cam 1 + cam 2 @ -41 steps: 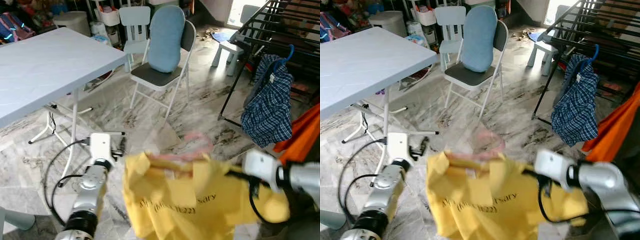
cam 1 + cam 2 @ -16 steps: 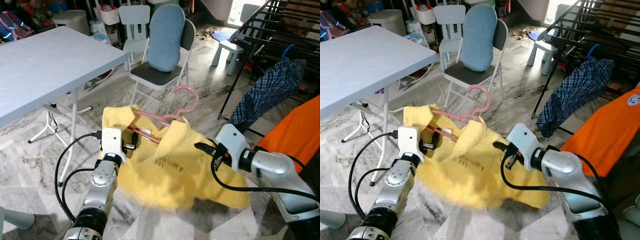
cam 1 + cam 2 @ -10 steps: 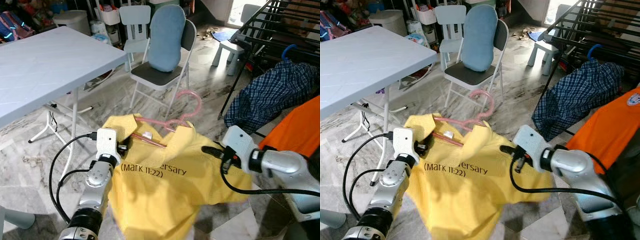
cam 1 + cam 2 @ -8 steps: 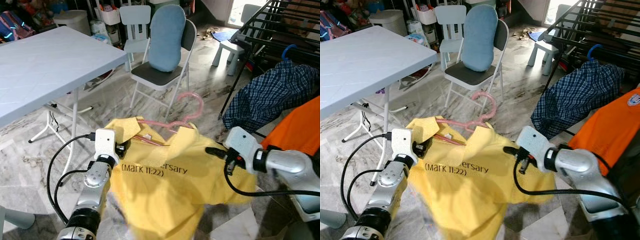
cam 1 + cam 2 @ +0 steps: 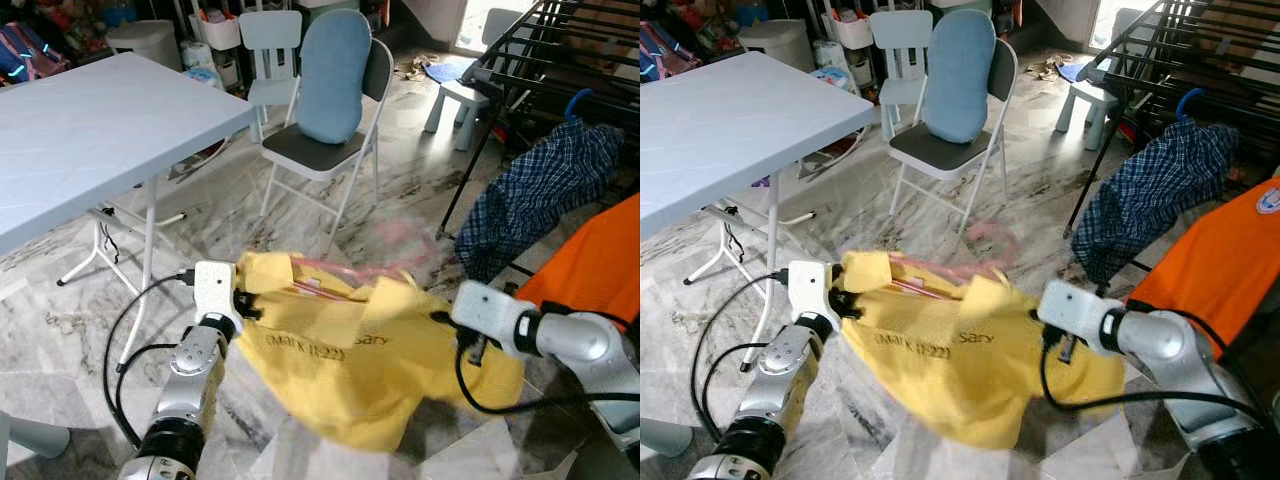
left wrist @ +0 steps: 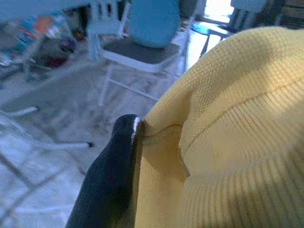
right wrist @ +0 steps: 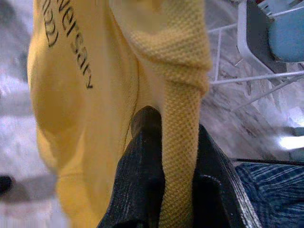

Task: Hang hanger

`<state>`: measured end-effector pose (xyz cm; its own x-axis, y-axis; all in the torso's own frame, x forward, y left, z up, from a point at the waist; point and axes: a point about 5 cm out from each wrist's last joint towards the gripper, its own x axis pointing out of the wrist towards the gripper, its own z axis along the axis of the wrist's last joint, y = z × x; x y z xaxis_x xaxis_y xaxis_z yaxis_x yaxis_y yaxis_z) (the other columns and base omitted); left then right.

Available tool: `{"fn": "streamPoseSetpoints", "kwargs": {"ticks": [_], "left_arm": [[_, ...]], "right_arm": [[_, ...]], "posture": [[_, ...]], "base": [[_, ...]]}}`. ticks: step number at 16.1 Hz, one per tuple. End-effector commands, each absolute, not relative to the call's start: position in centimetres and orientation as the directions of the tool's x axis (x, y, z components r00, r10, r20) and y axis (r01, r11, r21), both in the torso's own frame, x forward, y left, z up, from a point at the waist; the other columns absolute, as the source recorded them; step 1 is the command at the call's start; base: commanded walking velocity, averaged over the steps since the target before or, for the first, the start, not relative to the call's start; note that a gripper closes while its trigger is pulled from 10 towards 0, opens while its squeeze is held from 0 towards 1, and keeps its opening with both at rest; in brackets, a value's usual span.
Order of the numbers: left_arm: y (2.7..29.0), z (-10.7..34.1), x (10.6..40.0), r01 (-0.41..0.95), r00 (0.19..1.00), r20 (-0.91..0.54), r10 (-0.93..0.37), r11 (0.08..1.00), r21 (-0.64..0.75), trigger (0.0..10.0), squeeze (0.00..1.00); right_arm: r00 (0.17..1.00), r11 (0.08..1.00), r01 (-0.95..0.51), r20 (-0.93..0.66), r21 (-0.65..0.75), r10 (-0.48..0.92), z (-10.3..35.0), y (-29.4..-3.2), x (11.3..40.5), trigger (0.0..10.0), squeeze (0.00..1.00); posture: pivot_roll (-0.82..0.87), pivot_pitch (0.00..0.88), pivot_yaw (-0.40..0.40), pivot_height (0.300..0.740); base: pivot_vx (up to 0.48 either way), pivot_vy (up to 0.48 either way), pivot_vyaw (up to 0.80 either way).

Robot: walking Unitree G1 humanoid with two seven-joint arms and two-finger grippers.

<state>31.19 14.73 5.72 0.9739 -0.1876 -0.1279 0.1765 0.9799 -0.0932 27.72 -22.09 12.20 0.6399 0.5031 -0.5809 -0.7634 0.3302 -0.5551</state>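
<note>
The yellow printed T-shirt (image 5: 350, 360) on its pink hanger (image 5: 345, 268) stays pinched between left gripper (image 5: 238, 303) and right gripper (image 5: 448, 322).

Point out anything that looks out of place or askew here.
The yellow shirt sags bunched between the left pincer and right pincer, its pink hanger half buried in the collar. On the drying rack, the plaid shirt hangs crumpled to one side.
</note>
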Motion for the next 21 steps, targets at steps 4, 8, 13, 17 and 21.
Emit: {"fn": "streamPoseSetpoints", "kwargs": {"ticks": [4, 8, 13, 17, 21], "left_arm": [[15.5, 6.9, 31.7, 0.198, 0.967, -0.125, -0.222, 0.964, -0.178, 0.0, 0.00], [12.9, 5.6, 30.4, 0.423, 0.854, -0.235, -0.464, 0.882, -0.206, 0.0, 0.00], [12.2, 7.8, 29.9, 0.583, 0.748, -0.147, -0.648, 0.746, -0.321, 0.0, 0.00], [15.3, 7.6, 31.3, 0.404, 0.855, -0.183, -0.485, 0.846, -0.349, 0.0, 0.00], [17.8, 5.1, 30.8, 0.267, 0.869, -0.330, -0.370, 0.910, -0.317, 0.0, 0.00]], "right_arm": [[0.637, 0.192, -0.760, -0.657, -0.620, 0.403, 11.7, -24.3, 27.7, 10.0, 0.00], [0.742, 0.222, -0.655, -0.562, -0.722, 0.365, 12.2, -24.0, 29.5, 10.0, 0.00], [0.700, 0.117, -0.696, -0.633, -0.708, 0.330, 10.9, -25.2, 28.6, 10.0, 0.00], [0.614, 0.104, -0.770, -0.686, -0.630, 0.389, 11.2, -26.1, 27.2, 10.0, 0.00], [0.560, 0.195, -0.813, -0.644, -0.549, 0.522, 14.8, -27.1, 26.2, 10.0, 0.00]], "posture": [[-0.30, 0.000, 0.037, 0.740], [-0.30, 0.000, 0.035, 0.740], [-0.30, 0.000, 0.034, 0.740], [-0.30, 0.000, 0.037, 0.740], [-0.31, 0.000, 0.043, 0.740]], "base": [[0.000, 0.000, 0.00], [0.000, 0.000, 0.00], [0.000, 0.000, 0.00], [0.000, 0.000, 0.00], [0.000, 0.000, 0.00]]}}
